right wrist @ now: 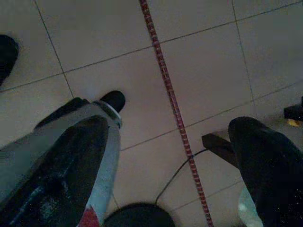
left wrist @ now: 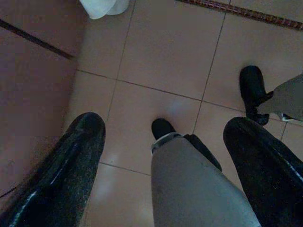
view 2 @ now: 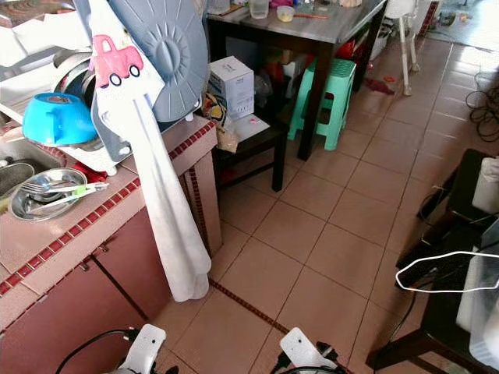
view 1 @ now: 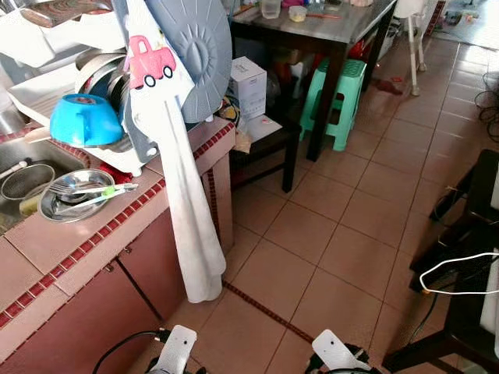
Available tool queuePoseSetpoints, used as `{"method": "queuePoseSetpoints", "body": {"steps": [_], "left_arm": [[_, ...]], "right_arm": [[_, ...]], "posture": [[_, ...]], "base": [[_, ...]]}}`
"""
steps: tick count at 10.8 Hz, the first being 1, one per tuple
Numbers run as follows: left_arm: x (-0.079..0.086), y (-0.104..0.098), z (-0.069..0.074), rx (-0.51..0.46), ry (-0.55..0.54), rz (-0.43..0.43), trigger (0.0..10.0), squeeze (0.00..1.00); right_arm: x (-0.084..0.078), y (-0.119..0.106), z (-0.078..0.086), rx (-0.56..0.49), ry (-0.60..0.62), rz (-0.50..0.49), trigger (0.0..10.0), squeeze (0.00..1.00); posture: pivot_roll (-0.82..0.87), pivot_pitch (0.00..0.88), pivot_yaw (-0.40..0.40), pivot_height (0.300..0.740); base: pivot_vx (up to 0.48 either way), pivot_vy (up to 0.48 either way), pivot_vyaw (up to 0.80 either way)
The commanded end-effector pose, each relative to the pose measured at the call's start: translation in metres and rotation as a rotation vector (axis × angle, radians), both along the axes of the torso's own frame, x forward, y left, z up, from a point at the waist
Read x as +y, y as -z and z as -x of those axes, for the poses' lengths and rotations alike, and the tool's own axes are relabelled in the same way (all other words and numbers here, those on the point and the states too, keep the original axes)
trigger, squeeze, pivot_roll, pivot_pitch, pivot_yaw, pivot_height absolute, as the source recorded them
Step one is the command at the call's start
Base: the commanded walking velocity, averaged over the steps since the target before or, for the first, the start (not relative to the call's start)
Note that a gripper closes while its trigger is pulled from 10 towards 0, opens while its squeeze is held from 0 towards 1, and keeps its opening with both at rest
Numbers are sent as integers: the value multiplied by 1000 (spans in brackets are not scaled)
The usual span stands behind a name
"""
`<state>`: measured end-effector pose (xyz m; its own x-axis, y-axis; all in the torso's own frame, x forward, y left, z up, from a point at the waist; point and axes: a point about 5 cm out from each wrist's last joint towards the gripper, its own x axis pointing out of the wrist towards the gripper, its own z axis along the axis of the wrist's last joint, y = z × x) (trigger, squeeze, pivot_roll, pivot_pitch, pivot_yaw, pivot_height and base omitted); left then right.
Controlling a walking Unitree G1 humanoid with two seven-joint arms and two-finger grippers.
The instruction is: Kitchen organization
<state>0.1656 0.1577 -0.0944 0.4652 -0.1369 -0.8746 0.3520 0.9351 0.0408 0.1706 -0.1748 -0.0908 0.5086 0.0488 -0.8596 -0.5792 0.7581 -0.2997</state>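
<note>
Your left gripper (left wrist: 163, 156) and right gripper (right wrist: 165, 156) hang spread over open floor tiles (view 1: 312, 257), a white towel (view 1: 183, 210) draping the tiled surface (view 1: 62, 241) edge beside you.

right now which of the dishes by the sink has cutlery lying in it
The shallow steel dish at the counter's front edge, beside the sink: a fork and a green-handled utensil lie across it. The blue bowl sits upside down on the rack, holding nothing.

green stool (view 1: 341, 100) (beside dark table (view 1: 343, 35))
</note>
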Motion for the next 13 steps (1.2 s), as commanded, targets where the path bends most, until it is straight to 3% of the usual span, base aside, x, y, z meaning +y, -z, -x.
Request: {"method": "queuePoseSetpoints", "body": {"steps": [1,3,4,6,7,8,10,13], "left_arm": [[1,0,-1,-4,11,-12,10000,0],[0,-1,-1,-11,-8,-4,10000,0],[-1,-1,-2,-13,-4,6,10000,0],[-2,-1,-3,-9,25,9,10000,0],[-1,-3,-7,-5,-17,32,10000,0],[-1,-13,-28,-34,-28,48,10000,0],[0,-15,-32,-34,-2,40,10000,0],[0,-16,-35,-40,4,37,10000,0]], "right_arm": [[2,6,13,46,21,-7,10000,0],[0,7,15,47,52,-9,10000,0],[-1,7,14,45,217,-74,10000,0],[2,5,8,37,366,-148,10000,0],[7,4,4,36,490,-214,10000,0],[10,1,-2,20,581,-259,10000,0],[7,-4,-14,-35,741,-334,10000,0],[3,-7,-19,-79,705,-298,10000,0]], "posture": [[14,38,47,740],[4,39,57,740],[-3,46,64,740],[-11,62,76,740],[-20,71,89,740],[-26,78,99,740],[-32,78,114,740],[-28,70,106,740]], "base": [[0,0,0],[0,0,0],[0,0,0],[0,0,0],[0,0,0],[0,0,0],[0,0,0],[0,0,0]]}}
